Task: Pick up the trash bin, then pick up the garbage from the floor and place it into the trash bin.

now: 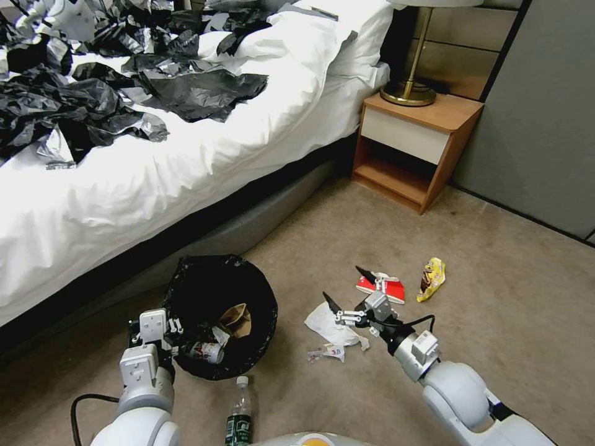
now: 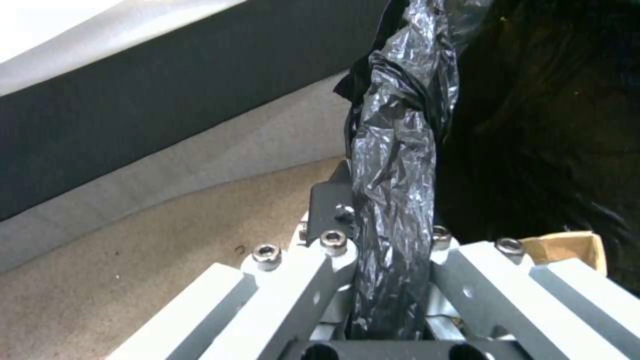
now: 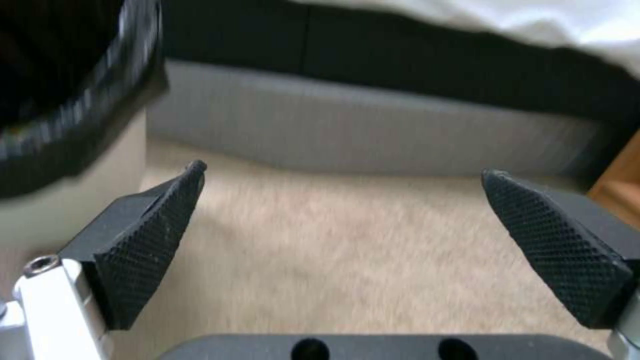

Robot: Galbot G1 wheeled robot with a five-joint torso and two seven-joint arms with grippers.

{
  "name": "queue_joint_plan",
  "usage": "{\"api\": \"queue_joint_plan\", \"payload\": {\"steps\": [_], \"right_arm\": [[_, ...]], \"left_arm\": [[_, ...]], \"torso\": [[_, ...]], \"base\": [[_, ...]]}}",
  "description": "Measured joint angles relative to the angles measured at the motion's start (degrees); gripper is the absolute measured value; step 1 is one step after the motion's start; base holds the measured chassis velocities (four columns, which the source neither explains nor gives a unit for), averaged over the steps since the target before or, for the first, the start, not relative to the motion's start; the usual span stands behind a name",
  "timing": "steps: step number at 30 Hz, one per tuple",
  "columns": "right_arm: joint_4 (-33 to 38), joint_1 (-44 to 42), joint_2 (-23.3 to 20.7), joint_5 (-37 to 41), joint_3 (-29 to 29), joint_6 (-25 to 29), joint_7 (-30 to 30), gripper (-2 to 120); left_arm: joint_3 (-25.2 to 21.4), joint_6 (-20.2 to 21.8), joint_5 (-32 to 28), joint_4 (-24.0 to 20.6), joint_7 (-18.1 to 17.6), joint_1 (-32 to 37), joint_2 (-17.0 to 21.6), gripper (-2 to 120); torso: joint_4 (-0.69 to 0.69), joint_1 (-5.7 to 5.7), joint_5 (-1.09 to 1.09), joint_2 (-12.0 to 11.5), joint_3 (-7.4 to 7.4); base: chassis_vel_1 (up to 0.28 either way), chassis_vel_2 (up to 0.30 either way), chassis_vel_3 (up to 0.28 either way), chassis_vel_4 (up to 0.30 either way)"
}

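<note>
The trash bin [image 1: 248, 291], lined with a black bag, is beside the bed. My left gripper [image 1: 172, 341] is shut on its left rim; in the left wrist view the bag-covered rim [image 2: 393, 200] runs between the fingers [image 2: 333, 240]. Inside lie a brown paper bag [image 1: 237, 319] and a small white can [image 1: 204, 352]. My right gripper [image 1: 342, 283] hangs open over the carpet, holding nothing, between a white tissue [image 1: 327, 323] and a red-and-white packet [image 1: 384, 287]. A yellow snack wrapper [image 1: 432, 279], a small wrapper [image 1: 328, 353] and a green-labelled bottle [image 1: 238, 418] lie on the floor.
The bed [image 1: 186, 167] with black plastic sheets [image 1: 80, 105] fills the left. A wooden nightstand [image 1: 415, 148] with a lamp [image 1: 409, 87] stands at the back right before a grey wall. Open carpet lies to the right. The bin wall [image 3: 87, 200] is close to my right gripper.
</note>
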Motion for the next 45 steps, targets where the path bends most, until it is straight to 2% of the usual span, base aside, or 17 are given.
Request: {"api": "queue_joint_plan", "payload": {"steps": [7,14,24,45], "right_arm": [[-8.13,4.93,-0.83,-1.24,-1.26,-0.93,-6.93,100],[-11.07,7.01,-1.11,-2.19,-1.99,-1.56,-10.68,100],[-20.21,11.79,0.50,-8.99,-6.62,-0.08,-17.70,100],[-28.83,13.02,5.49,-15.95,-8.07,3.86,-19.38,100]], "left_arm": [[-0.07,-0.08,0.14,0.00,0.00,-0.12,-0.26,2],[0.00,-0.10,0.27,0.19,0.00,-0.27,-0.35,2],[0.13,-0.45,0.62,0.32,0.03,0.08,-0.52,2],[0.55,-0.67,1.22,0.59,0.07,0.34,-0.78,2]], "torso": [[0.00,0.00,0.00,0.00,0.00],[-0.01,0.00,-0.01,0.00,0.00],[0.00,0.00,0.00,0.00,0.00],[-0.01,-0.01,-0.01,0.00,0.00]], "base": [[0.000,0.000,0.000,0.000],[0.000,0.000,0.000,0.000],[0.000,0.000,0.000,0.000],[0.000,0.000,0.000,0.000]]}}
